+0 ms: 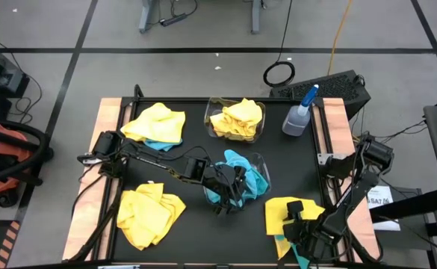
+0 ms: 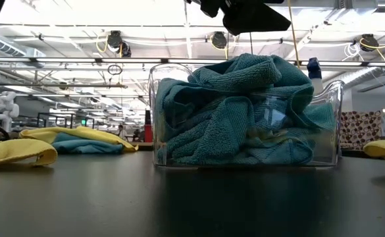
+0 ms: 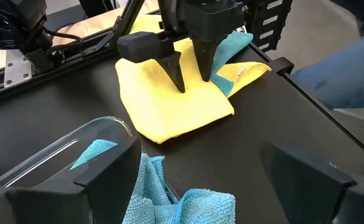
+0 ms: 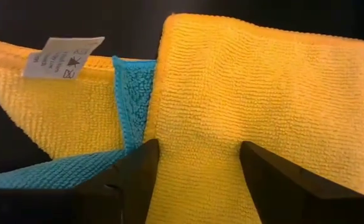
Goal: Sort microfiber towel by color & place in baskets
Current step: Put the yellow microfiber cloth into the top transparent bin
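yellow towel [image 4: 244, 99] directly under right pincer [image 4: 199, 168], fingers spread and pressed onto cloth, nothing lifted; same towel at desk's [image 1: 196, 224] front right corner, overlapping blue towel [image 4: 132, 99]; white tag [image 4: 60, 59] on yellow cloth. left pincer [image 1: 229, 190] wide open, empty, over middle tub [image 2: 245, 115], packed with blue towels [image 2: 231, 112]. rear tub [image 1: 237, 119] filled with yellow towels [image 1: 240, 118]. loose yellow pile [image 1: 149, 213] front left; yellow-over-blue pile [image 1: 155, 125] rear left. spray bottle [image 1: 300, 113] rear right, upright.
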`<state>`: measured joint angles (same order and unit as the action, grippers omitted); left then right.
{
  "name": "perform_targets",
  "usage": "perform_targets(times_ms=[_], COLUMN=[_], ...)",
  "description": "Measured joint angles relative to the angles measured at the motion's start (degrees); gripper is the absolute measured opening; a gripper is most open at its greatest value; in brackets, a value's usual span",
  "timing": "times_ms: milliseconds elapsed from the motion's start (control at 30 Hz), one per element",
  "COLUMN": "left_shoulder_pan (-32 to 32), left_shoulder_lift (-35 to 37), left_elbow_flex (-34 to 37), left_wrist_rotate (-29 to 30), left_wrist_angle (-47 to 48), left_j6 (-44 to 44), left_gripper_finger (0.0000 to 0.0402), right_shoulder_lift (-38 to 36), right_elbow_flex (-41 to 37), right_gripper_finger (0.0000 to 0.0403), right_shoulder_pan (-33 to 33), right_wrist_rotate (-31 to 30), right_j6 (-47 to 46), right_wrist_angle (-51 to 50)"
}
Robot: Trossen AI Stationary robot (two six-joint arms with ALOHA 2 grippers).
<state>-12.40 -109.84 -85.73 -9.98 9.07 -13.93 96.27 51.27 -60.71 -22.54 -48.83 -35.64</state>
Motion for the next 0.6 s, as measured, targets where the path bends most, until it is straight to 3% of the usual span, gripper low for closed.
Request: perform_targets(times_ms=[133,367,433,600], left_shoulder_pan=[-0.01,-0.01,0.0,-0.01], left_shoulder_lift=[0.0,0.0,0.0,0.0], left_elbow_flex=[0.0,0.0,0.0,0.0], left_wrist_rotate=[0.0,0.0,0.0,0.07], left_wrist_angle=[-0.01,-0.01,-0.01,-0.22], left_j6=[0.0,0.03,0.04,0.01], left_gripper_finger=[0.0334,0.0334,0.0334,0.0334], right_shoulder_lift=[0.0,0.0,-0.06,-1.54], right_elbow_flex=[0.0,0.99,2.48,7.91], right_gripper_finger=[0.0176,0.0022,0.0009,0.002], right_shoulder_pan=[0.0,0.0,0.0,0.0], right_wrist_rotate=[0.28,0.7,0.65,0.16], right_j6=[-0.25,2.21,3.72,3.9], right_wrist_angle=[-0.06,-1.11,-2.37,-11.32])
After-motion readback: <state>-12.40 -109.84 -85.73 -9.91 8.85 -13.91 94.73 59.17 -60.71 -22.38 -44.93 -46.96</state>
